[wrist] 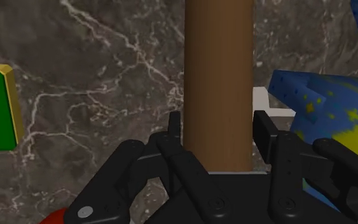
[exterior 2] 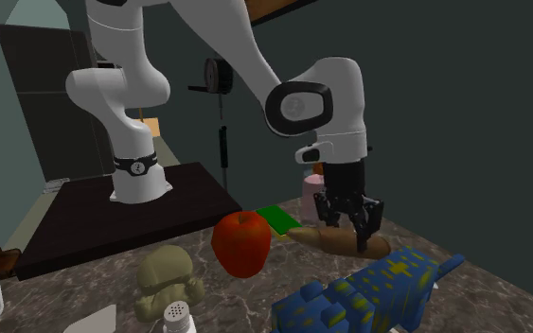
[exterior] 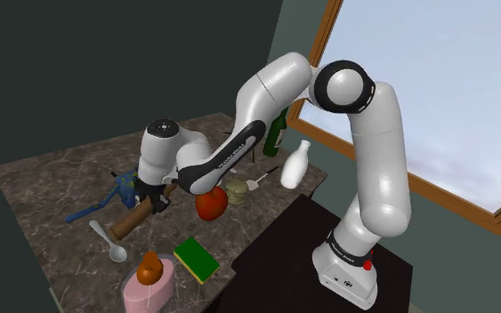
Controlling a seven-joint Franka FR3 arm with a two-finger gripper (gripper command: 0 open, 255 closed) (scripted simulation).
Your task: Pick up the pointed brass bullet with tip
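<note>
While the white arm bent low over the dark marbled desk in the shoulder view, its black jaws reached down onto a brown, pointed cylindrical bullet lying just beside a blue, yellow-spotted toy dinosaur, near a red apple. From the second exterior view the bullet lay flat on the desk — tip toward a green, yellow-edged sponge. Along the wrist view the jaws clasped the bullet's sides — dinosaur close on one side, sponge farther off on the other.
</note>
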